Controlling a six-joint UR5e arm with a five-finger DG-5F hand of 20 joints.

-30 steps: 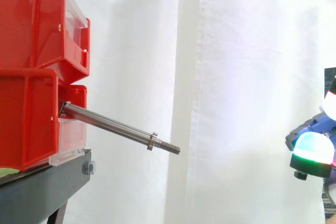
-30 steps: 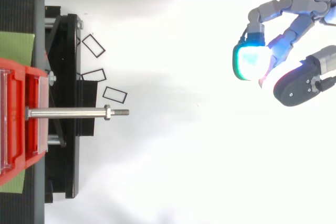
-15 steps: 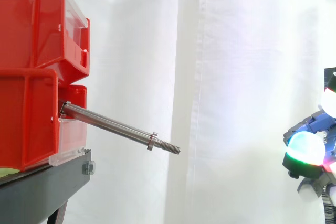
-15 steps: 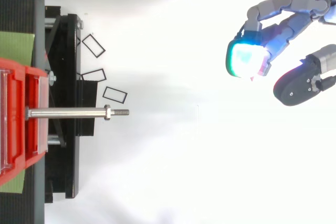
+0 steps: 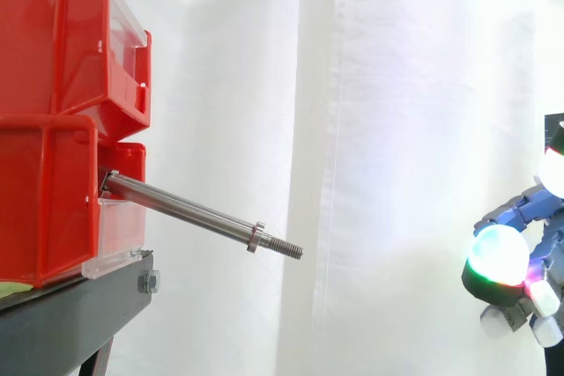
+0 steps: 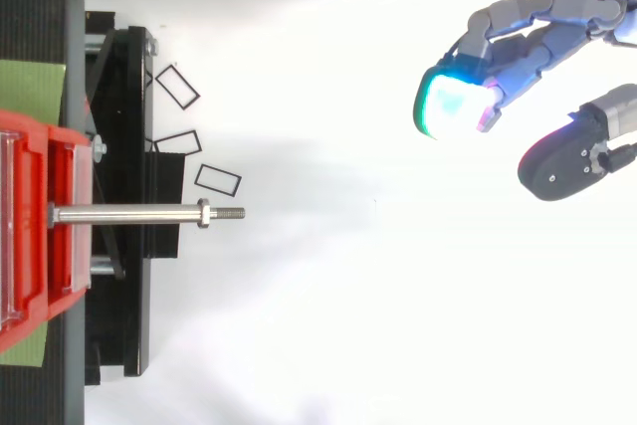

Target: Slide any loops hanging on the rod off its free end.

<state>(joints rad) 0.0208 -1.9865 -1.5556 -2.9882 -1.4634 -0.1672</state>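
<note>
A steel rod [image 5: 185, 210] sticks out from the lower red bin [image 5: 44, 195] and slopes down to the right. It ends in a nut [image 5: 256, 237] and a threaded tip. In the top view the rod [image 6: 129, 213] lies level and points right. No loop shows on it. My hand [image 6: 532, 32] is far to the right of the rod's tip and open, with its fingers stretched left and the thumb [image 6: 562, 158] held apart. Nothing is between them. In the side view the hand [image 5: 520, 217] hangs at the right edge, its glowing fingertips [image 5: 498, 254] a little lower than the rod's tip.
Two red bins are stacked on a black stand [image 5: 79, 305] at the left. Three small black-outlined rectangles [image 6: 179, 141] lie on the white floor beside the stand. A white curtain [image 5: 397, 129] hangs behind.
The fingers have stretched out to the left, toward the rod, and the glowing fingertips have sunk a little in the side view. The rod has not moved.
</note>
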